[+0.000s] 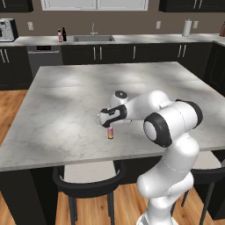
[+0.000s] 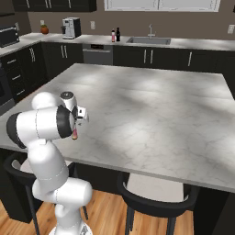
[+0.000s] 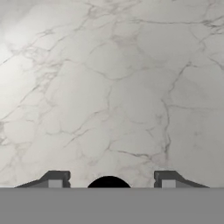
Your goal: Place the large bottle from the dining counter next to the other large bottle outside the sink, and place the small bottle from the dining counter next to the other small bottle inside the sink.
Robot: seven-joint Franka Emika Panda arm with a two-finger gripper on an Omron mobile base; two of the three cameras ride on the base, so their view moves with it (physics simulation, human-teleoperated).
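The small bottle point(image 1: 110, 132) stands upright on the dining counter point(image 1: 79, 110) near its front edge, orange-pink with a dark cap point(image 3: 108, 182). My gripper point(image 1: 110, 128) points down over it, one fingertip on each side of the cap with a gap on both sides, so it is open. From the right the bottle point(image 2: 75, 133) peeks out under the hand point(image 2: 77, 120). On the far wall counter, left of the sink point(image 1: 93, 38), the pink large bottle point(image 1: 59, 35) stands next to the black large bottle point(image 1: 64, 34). The small bottle inside the sink is hidden.
Dark stools point(image 1: 88, 180) are tucked under the near counter edge. A coffee machine point(image 1: 6, 29) and a paper towel roll point(image 1: 187, 27) sit on the wall counter, and a faucet point(image 2: 150, 30) rises behind the sink.
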